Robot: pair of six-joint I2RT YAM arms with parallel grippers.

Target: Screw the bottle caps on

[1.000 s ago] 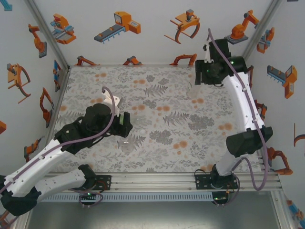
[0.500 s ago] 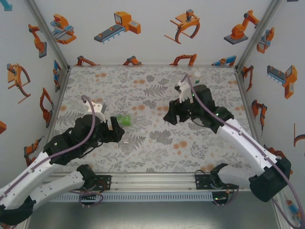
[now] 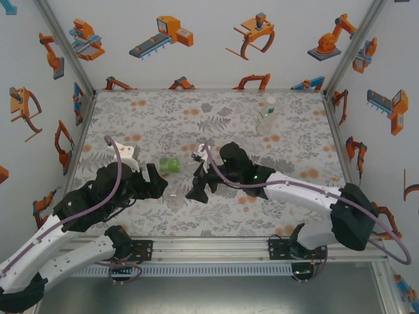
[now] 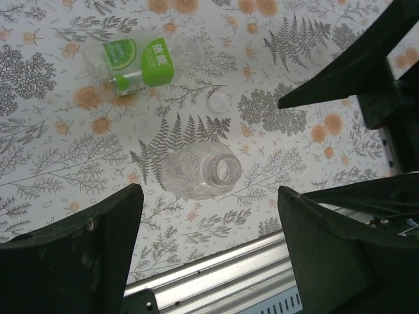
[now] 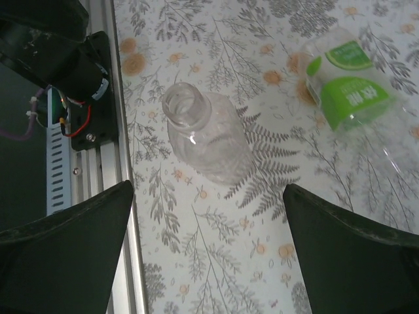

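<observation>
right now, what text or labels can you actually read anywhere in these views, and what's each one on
"依能": white characters on the green label of the bottle lying on its side.
The small print along that label's pale edge: too small to read.
The clear open-necked bottle: no label or text.
The wall stickers: robot pictures, no legible words.

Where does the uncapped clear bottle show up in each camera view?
Top external: the uncapped clear bottle stands low, left of centre.
Left wrist: the bottle is mid-frame, mouth upward.
Right wrist: the bottle is upper centre-left.
Shared landmark: the green-label bottle, close beside it.
</observation>
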